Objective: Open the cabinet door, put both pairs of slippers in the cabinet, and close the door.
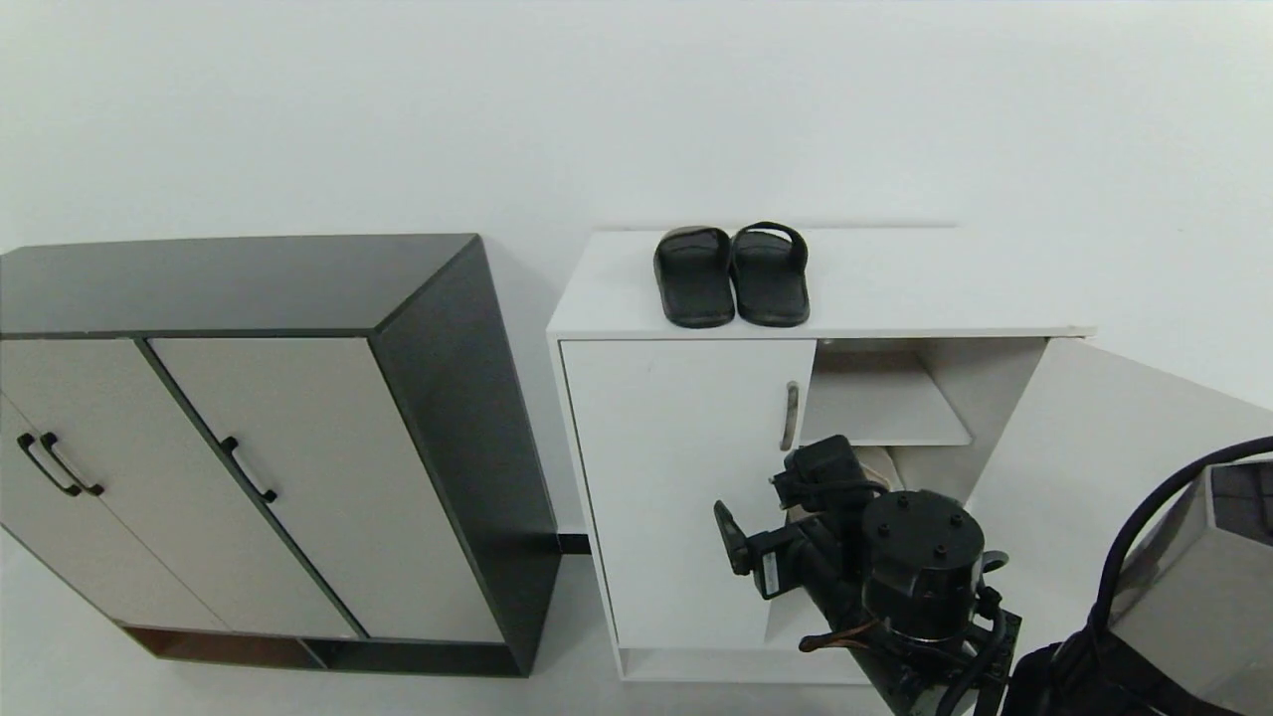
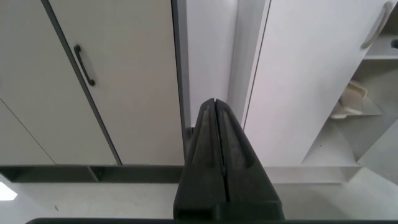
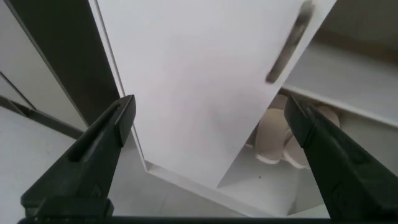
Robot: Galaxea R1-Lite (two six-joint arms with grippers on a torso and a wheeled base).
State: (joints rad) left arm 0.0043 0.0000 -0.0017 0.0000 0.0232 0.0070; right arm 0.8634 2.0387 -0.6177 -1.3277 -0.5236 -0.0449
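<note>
Right arm extended forward and low before the white cabinet [image 1: 895,283]. Right gripper [image 3: 209,106] has its fingers [image 3: 99,146] spread wide and empty, facing the closed left door [image 1: 686,477] near its handle [image 1: 790,416]. The cream slippers [image 3: 280,140] lie just beyond the fingers, inside the open compartment under the shelf [image 1: 875,408]. The black slippers [image 1: 731,275] sit side by side on the cabinet top, well above the fingers. Left gripper [image 2: 214,107] has its fingers pressed together, holding nothing, aimed at the gap between the white cabinet and the dark cabinet [image 1: 438,398].

Black slippers [image 1: 731,275] atop white cabinet [image 1: 686,477], beige slippers [image 3: 278,134] inside its open right half
</note>
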